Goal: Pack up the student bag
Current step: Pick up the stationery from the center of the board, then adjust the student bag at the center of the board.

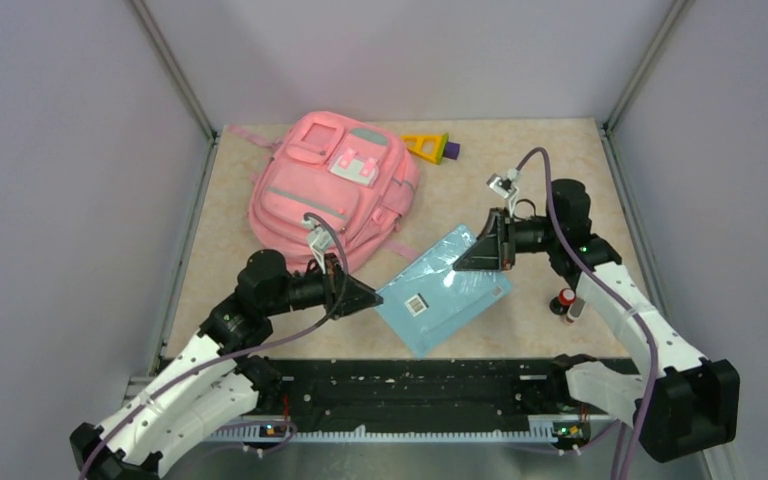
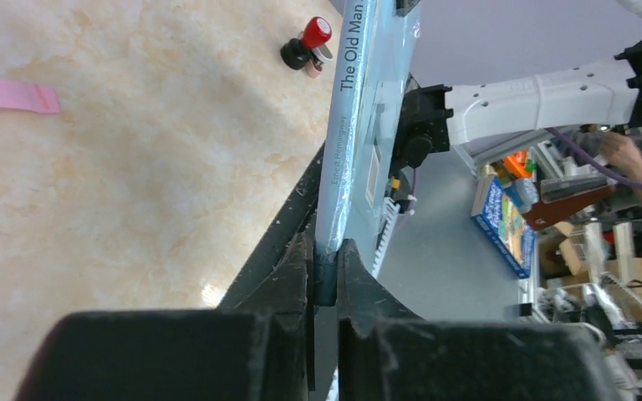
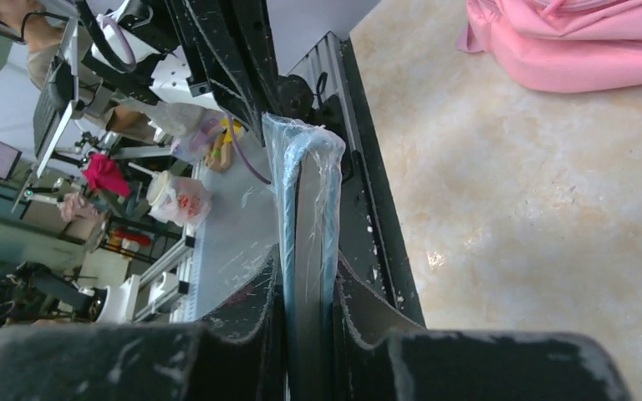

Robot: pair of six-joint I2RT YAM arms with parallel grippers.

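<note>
The student bag [image 1: 330, 190], a big pink backpack, lies at the back left of the table; its pink fabric also shows in the right wrist view [image 3: 577, 42]. A thin light-blue book [image 1: 440, 290] wrapped in plastic hangs tilted above the table's near middle, between the two arms. My left gripper [image 1: 372, 297] is shut on its near-left corner, the spine [image 2: 355, 125] rising straight out of the jaws [image 2: 326, 276]. My right gripper [image 1: 465, 262] is shut on the far-right edge, with the book [image 3: 305, 209] pinched between its fingers [image 3: 305, 292].
A small black bottle with a red cap [image 1: 566, 303] stands by the right arm and also shows in the left wrist view [image 2: 308, 43]. A yellow and purple toy [image 1: 432, 146] lies at the back, right of the bag. A pink strap [image 2: 8, 96] lies on the tabletop.
</note>
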